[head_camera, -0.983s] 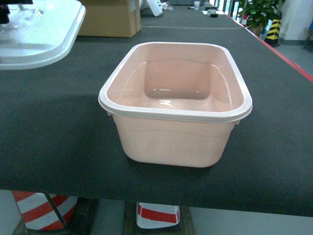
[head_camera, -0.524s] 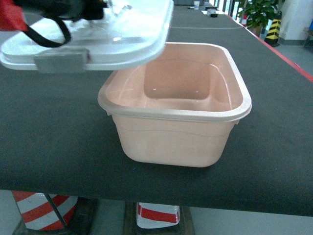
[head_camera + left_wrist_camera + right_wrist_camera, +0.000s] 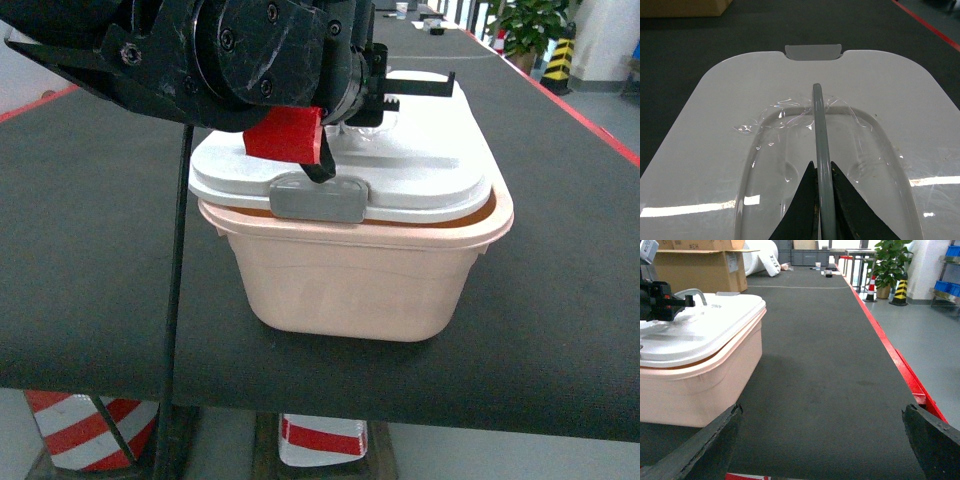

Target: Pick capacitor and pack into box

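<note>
Pale pink plastic forms the box [image 3: 350,285], which is set on the dark table mat [image 3: 90,270] with its white lid [image 3: 420,175] resting slightly askew on the rim. The lid's grey handle [image 3: 818,130] is pinched between the closed fingers [image 3: 802,210] of the left gripper [image 3: 822,172], a grey clip [image 3: 813,52] lying beyond the fingertips. The right gripper [image 3: 822,435] is held wide open beside the box, nothing between its fingers [image 3: 700,445].
</note>
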